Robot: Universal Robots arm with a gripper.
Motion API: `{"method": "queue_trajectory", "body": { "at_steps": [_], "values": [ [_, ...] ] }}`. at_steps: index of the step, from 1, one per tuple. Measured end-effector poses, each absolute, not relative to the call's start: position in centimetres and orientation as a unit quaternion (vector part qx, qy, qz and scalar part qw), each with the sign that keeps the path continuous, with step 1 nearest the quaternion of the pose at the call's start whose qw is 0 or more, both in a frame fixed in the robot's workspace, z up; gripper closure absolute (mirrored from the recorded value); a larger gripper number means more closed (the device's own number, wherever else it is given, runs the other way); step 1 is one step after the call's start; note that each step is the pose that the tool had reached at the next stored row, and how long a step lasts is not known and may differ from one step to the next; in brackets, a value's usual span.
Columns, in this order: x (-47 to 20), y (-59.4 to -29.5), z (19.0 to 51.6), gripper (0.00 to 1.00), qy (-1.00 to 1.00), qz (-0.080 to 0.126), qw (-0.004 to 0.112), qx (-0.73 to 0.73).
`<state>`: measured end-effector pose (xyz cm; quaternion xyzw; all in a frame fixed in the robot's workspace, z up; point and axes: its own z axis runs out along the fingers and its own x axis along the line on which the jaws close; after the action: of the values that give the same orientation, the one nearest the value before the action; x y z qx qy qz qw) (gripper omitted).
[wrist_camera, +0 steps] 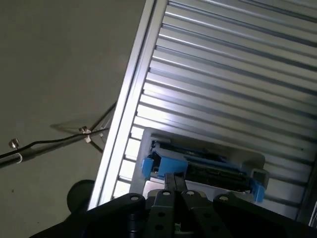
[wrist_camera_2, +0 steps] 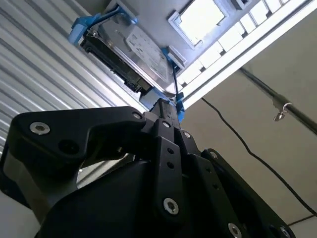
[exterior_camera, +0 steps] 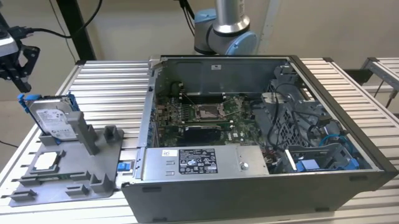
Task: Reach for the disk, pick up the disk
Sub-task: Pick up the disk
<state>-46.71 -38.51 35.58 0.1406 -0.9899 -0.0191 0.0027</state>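
At the exterior view's upper left, the tool (exterior_camera: pixel 24 86) hangs just above the upright disk (exterior_camera: pixel 51 115). It is closed tight and grips nothing.

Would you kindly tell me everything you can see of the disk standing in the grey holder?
The disk is a flat silver-grey metal slab with a white label, edged by a blue plastic frame. It stands on edge, leaning slightly, in a slot of the grey holder at the exterior view's left. The gripper hangs just above it, apparently not touching.
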Motion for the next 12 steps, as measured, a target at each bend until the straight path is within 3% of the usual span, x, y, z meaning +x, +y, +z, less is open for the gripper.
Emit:
{"method": "queue_trajectory", "body": {
  "at_steps": [12],
  "values": [
    [-46.71, -38.51, 35.58, 1.0, -0.976, -0.019, 0.004, 0.219]
  ]
}}
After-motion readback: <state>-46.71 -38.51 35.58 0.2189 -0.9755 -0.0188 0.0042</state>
